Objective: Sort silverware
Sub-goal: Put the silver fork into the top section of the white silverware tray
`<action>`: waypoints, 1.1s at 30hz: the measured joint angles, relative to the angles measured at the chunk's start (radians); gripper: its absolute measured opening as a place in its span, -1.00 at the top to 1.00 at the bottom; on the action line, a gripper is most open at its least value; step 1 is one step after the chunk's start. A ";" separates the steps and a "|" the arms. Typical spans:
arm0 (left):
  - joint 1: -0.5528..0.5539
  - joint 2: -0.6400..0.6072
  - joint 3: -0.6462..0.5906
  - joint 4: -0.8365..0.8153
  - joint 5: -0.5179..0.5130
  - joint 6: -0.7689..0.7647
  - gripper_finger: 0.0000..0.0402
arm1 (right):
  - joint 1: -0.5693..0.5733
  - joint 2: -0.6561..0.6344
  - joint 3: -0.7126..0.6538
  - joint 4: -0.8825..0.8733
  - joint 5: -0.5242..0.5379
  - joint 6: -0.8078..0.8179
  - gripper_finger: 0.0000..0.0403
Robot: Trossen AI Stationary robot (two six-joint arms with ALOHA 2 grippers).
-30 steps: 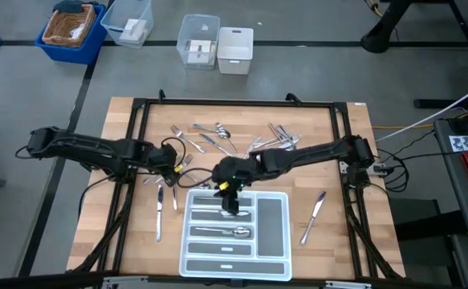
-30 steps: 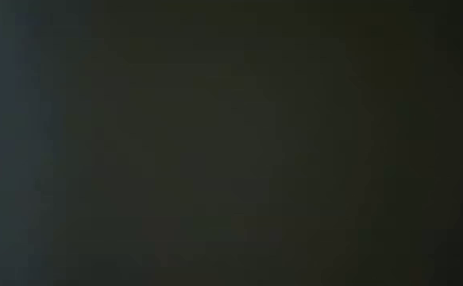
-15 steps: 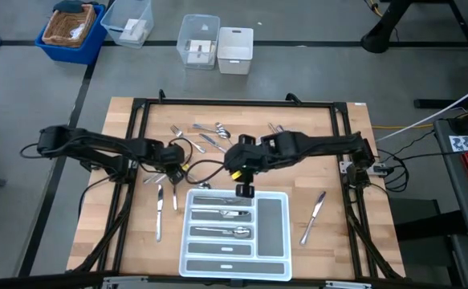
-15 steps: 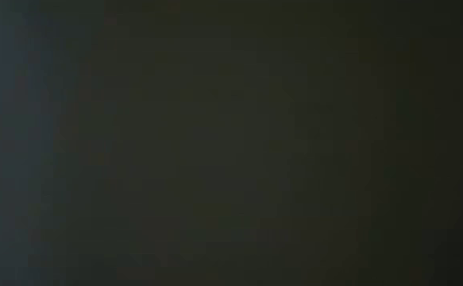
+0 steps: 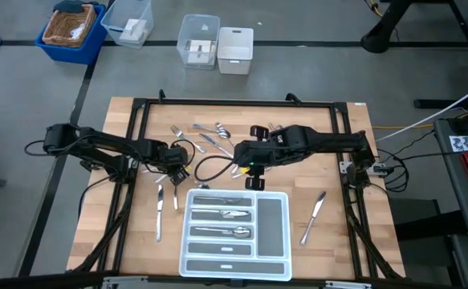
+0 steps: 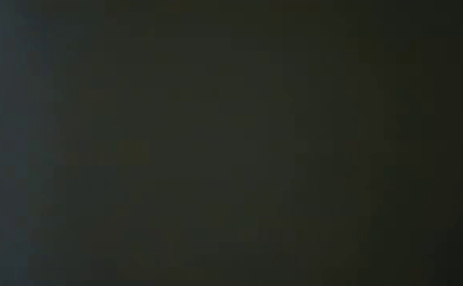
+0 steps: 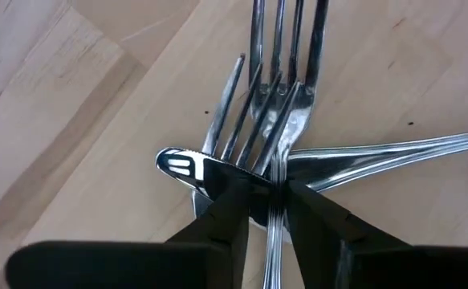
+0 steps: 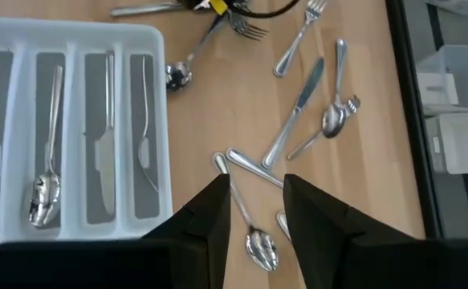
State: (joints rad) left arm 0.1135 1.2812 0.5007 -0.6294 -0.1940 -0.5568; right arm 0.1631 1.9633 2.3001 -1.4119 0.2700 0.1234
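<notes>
Item: silverware. Your left hand (image 7: 270, 213), nearer, straddles a fork (image 7: 275, 120) handle on the desk (image 5: 338, 233); grip uncertain, fork's long axis running straight ahead. Your right hand (image 8: 254, 197), fingers apart and empty, hovers over a spoon (image 8: 246, 217) beside the tray (image 8: 73, 36).

A wooden table (image 5: 129, 233) carried everything. On it lay a white tray (image 5: 275, 233) near the front, loose silverware (image 5: 209, 132) scattered toward the back, two knives (image 5: 160, 210) left of the tray and one knife (image 5: 313, 215) to its right.
</notes>
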 joint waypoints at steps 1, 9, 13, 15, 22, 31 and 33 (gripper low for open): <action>0.000 0.000 0.000 0.000 0.000 0.000 0.70 | 0.000 0.000 0.000 -0.008 0.000 0.000 0.41; 0.001 -0.001 -0.002 0.000 0.003 0.002 0.97 | 0.000 -0.007 0.000 -0.039 0.000 0.001 0.41; 0.000 -0.007 -0.003 -0.002 0.004 0.002 0.96 | 0.000 -0.026 0.000 -0.053 0.000 0.002 0.41; 0.001 -0.018 -0.001 -0.005 0.008 0.011 0.98 | 0.000 -0.033 0.000 -0.064 0.003 0.003 0.41; 0.001 -0.091 0.040 -0.019 0.026 0.011 0.99 | 0.000 -0.065 -0.002 -0.110 0.047 0.010 0.41; -0.001 -0.189 0.051 -0.007 0.083 -0.002 0.99 | 0.000 -0.109 -0.006 -0.160 0.086 0.010 0.41; -0.008 -0.212 0.051 0.032 0.097 -0.021 0.98 | 0.000 -0.125 -0.006 -0.160 0.088 0.010 0.41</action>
State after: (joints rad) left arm 0.1051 1.0696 0.5518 -0.5975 -0.0973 -0.5781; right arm 0.1631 1.8387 2.2944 -1.5715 0.3577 0.1333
